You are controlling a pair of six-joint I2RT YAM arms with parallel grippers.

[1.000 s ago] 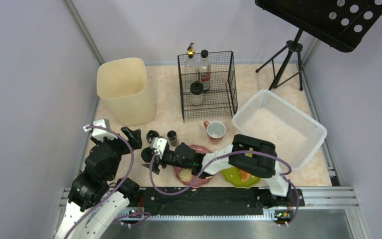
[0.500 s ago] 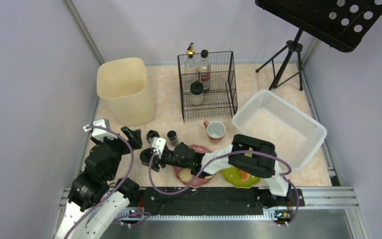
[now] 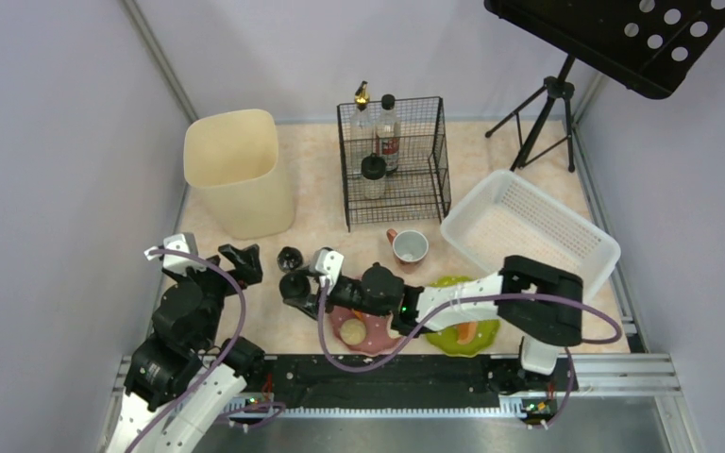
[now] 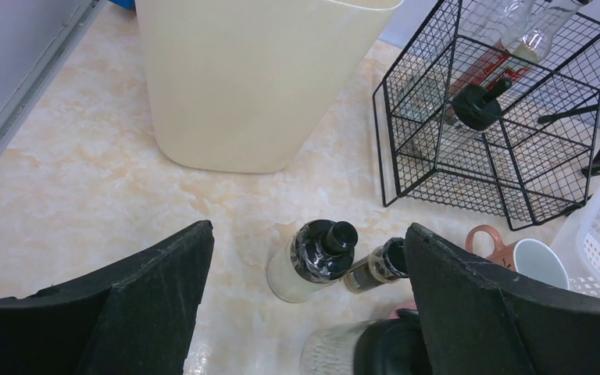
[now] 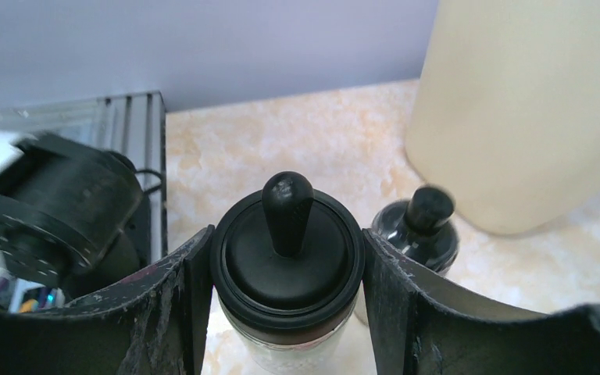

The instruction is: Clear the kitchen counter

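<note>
My right claw clamps the black-lidded clear glass jar; open beige marbled kitchen counter lies at 12 o'clock; left claw gapes wide.

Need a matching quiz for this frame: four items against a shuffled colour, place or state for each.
Items:
1. bin
2. rack
3. mug
4. jar

Descriptions:
A. holds bottles
B. clamped in the right gripper
C. cream, far left
D. pink outside, white inside

Pairs: 1-C, 2-A, 3-D, 4-B
</note>
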